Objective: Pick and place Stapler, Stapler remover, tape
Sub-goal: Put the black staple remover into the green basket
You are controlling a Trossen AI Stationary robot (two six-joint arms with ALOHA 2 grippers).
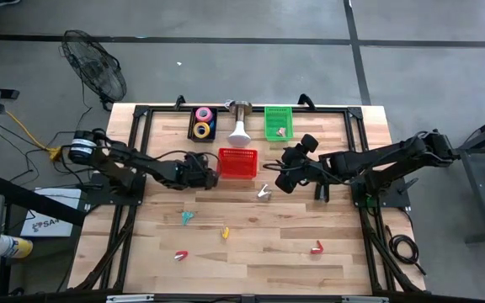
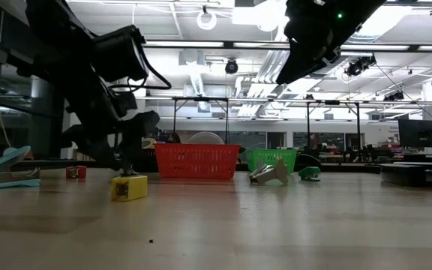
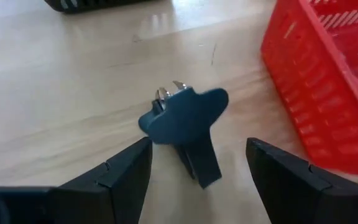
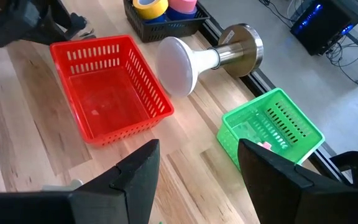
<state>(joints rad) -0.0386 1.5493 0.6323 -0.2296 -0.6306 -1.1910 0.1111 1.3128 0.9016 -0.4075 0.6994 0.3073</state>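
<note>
A blue claw-like stapler remover lies on the wooden table just left of the red basket. My left gripper is open, with one finger on either side of the remover and not touching it. In the high view the left gripper covers it. My right gripper is open and hangs above the table to the right of the red basket, touching nothing. Pink, yellow and blue tape rolls sit in a black tray at the far edge. A teal stapler shows plainly.
A green basket with a small pale thing inside, and a white lamp-like piece, stand at the far edge. A silver remover lies near the right gripper. The teal stapler, a small yellow thing and two small red things lie on the near half.
</note>
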